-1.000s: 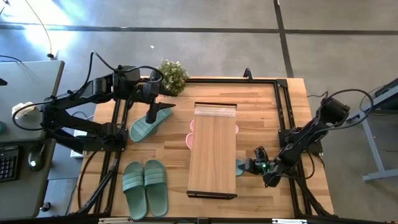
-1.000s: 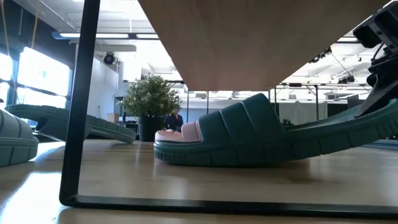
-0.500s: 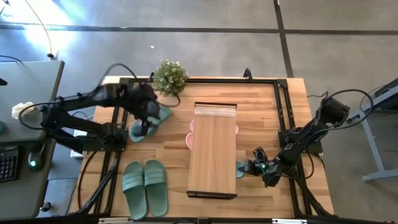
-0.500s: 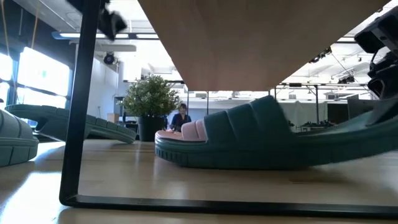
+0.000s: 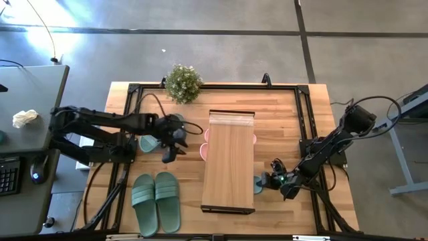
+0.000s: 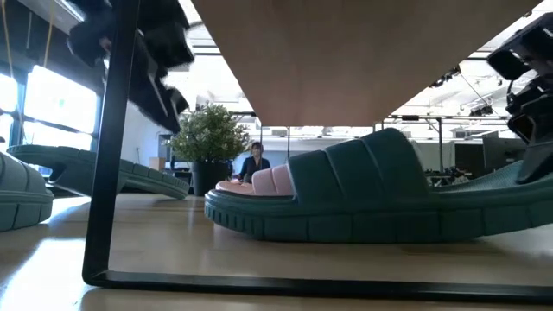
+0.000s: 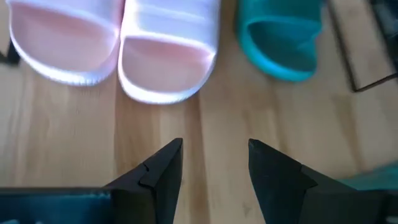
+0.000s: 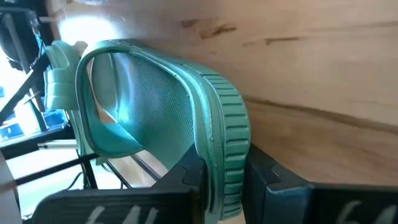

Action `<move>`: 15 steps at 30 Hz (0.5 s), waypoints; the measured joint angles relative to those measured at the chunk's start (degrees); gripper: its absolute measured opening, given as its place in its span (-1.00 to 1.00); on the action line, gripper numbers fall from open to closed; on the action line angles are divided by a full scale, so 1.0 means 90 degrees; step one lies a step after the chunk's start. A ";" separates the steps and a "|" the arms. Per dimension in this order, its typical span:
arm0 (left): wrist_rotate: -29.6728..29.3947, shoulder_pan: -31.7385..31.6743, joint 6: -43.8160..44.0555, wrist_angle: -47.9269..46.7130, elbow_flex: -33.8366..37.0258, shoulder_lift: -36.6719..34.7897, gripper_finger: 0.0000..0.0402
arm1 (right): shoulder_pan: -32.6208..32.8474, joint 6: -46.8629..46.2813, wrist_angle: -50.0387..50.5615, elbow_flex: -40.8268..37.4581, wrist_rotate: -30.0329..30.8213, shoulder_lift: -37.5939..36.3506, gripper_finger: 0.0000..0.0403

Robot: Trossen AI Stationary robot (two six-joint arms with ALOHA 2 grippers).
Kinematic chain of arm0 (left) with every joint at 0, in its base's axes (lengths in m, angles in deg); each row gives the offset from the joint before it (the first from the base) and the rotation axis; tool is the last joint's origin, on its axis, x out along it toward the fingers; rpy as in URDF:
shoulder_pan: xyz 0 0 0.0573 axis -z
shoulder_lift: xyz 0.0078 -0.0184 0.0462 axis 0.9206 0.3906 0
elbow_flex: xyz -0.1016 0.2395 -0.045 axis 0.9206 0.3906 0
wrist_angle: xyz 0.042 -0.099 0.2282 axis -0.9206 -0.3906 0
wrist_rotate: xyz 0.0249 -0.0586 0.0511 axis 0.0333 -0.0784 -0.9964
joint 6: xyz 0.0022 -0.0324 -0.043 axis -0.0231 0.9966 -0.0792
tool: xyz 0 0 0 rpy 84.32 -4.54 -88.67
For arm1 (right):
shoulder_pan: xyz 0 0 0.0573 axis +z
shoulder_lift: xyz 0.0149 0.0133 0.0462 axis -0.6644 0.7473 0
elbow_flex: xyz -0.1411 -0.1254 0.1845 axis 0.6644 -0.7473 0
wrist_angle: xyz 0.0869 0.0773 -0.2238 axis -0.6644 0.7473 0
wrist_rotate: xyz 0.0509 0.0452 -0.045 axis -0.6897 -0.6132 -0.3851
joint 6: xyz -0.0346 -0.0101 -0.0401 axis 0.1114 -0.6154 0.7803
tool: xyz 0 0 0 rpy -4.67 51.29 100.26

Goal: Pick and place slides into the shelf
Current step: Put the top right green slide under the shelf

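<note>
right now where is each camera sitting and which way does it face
High view: above the table, looking straight down; both arms show, shelf between them.
Low view: at tabletop height, looking level under the shelf at a green slide; dark arm parts at the edges.
Left wrist view: on the left arm, facing the pink slides; left gripper open, empty.
Right wrist view: right gripper clamps the green slide's sole.
Shared: low and right wrist views show that held slide.

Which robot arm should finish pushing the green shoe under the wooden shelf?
Probably the right one. The right gripper is shut on the green slide, already partly under the shelf. The left gripper is open and empty, on the shelf's other side, facing the pink slides.
</note>
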 joint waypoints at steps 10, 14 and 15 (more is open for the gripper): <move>-0.0143 0.0024 0.0003 0.1208 0.0000 0.1450 -0.18 | -0.0340 0.0000 0.0060 0.0000 0.0064 0.0000 -0.83; -0.0188 0.0024 0.0087 0.1705 0.0000 0.1830 -0.18 | -0.0434 0.0002 0.0090 0.0000 0.0026 0.0000 -0.83; -0.0210 0.0024 0.0139 0.1738 0.0000 0.1903 -0.18 | -0.0451 0.0003 0.0098 0.0000 0.0003 0.0000 -0.83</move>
